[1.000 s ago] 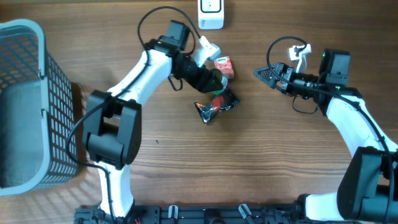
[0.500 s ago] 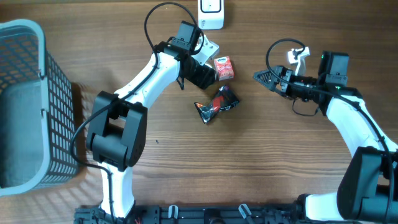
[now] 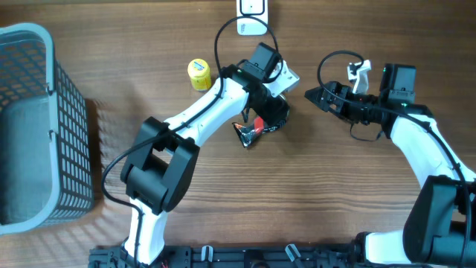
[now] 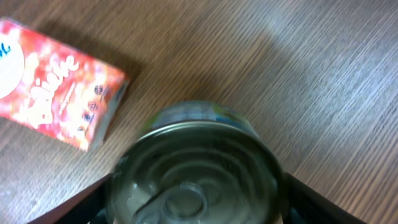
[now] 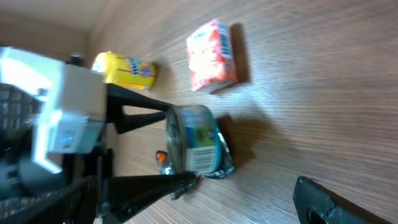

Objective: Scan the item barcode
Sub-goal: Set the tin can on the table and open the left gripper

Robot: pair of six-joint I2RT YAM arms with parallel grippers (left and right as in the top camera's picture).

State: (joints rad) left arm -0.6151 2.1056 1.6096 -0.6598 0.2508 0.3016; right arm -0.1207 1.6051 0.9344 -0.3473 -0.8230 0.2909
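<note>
Silver-lidded round tin can with a blue-green paper label (image 4: 196,168) sits between the fingers of the left end effector (image 5: 182,146). The jaws stand wide, one black finger against each side of the can wall, so I read it as gripped. It is mid-surface, a little toward the far edge, right by a dark crumpled foil packet (image 3: 253,132). I can't tell whether it clears the packet. In the overhead view the arm hides the can.

Right end effector (image 3: 314,94): spread fully, nothing in it, near the can on its right.

Key relation: the white boxy scanner (image 3: 253,16) stands at the middle of the far edge. From the can it lies toward that edge and slightly left. The left arm is nearer and has the item. The can's axis runs along the end effector's reach, lid facing the left wrist camera, so the label band faces out sideways. The barcode shows in the right wrist view.

My judgement: carry the can toward the far edge, then roll the wrist until the label meets the scanner.
</note>
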